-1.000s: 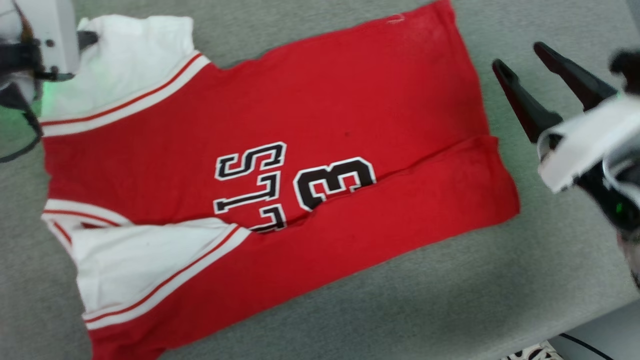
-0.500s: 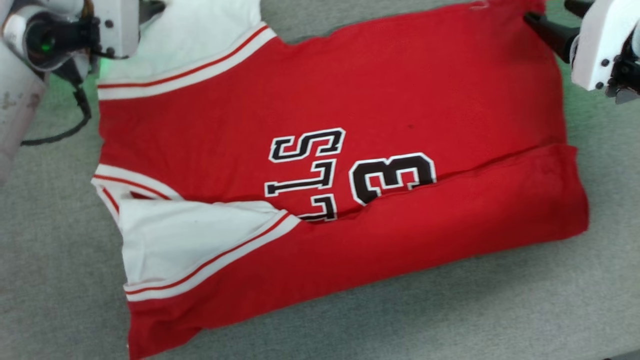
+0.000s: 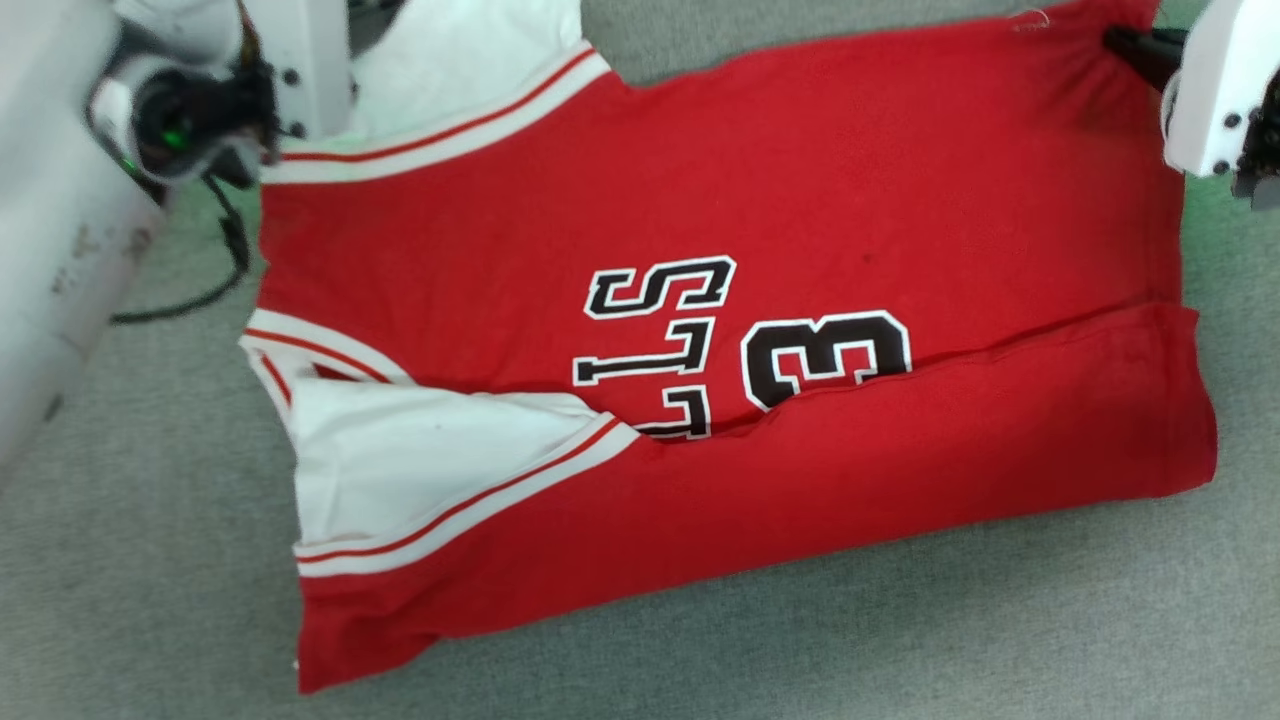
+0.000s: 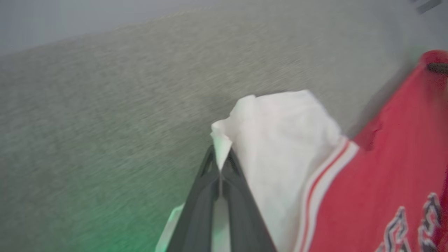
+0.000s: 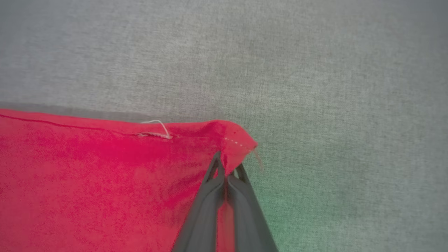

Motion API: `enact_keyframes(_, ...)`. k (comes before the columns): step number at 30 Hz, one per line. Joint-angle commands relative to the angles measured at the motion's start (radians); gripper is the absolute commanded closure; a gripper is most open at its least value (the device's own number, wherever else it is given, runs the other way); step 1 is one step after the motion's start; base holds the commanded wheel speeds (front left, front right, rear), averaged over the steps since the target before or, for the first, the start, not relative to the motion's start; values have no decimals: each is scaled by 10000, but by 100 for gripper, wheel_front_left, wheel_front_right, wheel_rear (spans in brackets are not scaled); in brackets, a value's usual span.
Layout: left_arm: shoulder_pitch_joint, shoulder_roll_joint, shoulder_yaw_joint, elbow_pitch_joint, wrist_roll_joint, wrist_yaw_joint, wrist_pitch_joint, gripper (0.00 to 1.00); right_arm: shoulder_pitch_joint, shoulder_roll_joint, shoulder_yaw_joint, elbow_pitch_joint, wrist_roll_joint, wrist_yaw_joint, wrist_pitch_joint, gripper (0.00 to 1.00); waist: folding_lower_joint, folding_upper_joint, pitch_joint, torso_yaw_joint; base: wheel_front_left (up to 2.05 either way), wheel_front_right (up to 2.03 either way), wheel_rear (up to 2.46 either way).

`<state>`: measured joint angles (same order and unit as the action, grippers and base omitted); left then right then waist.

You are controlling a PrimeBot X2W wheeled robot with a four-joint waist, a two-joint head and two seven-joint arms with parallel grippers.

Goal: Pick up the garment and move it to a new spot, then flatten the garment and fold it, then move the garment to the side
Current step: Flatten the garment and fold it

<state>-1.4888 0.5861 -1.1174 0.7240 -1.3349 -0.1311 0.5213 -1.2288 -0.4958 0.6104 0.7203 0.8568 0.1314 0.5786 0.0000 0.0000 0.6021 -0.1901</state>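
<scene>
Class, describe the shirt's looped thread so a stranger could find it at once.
Find the red jersey shirt on the grey fabric surface. Follow its far edge toward the corner pinched by the right gripper. Just before it, a white thread loop arches off the hem, unlike the straight strand at the corner.

surface: grey woven cloth (image 3: 900, 640), flat, spread across whole work area | weave: fine heathered grain, crisp in right wrist view, smeared in left wrist view | tint: green glow (image 5: 280, 217) on cloth, lower middle | backdrop: pale blurred band (image 4: 52, 21) past far edge
</scene>
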Motion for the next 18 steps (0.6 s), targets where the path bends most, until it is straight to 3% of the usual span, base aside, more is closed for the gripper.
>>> enact_keyframes(1, 240, -19, 136, -222, -244, 12, -396, 100, 255, -171, 113, -71, 149, -16, -206, 100, 0, 0, -626, 282, 0, 0, 0)
enact_keyframes(8, 1453, 432, 290, -2042, -921, 10, -2182, 100, 1319, -1142, 1094, -1210, 834, -14, -1142, 100, 0, 0, -2071, 987, 0, 0, 0)
enact_keyframes(18, 4178, 2402, -291, -5765, -1324, 10, -4052, 100, 3630, -3296, 1977, -2991, 2080, -16, -1794, 100, 0, 0, -3446, 1819, 0, 0, 0)
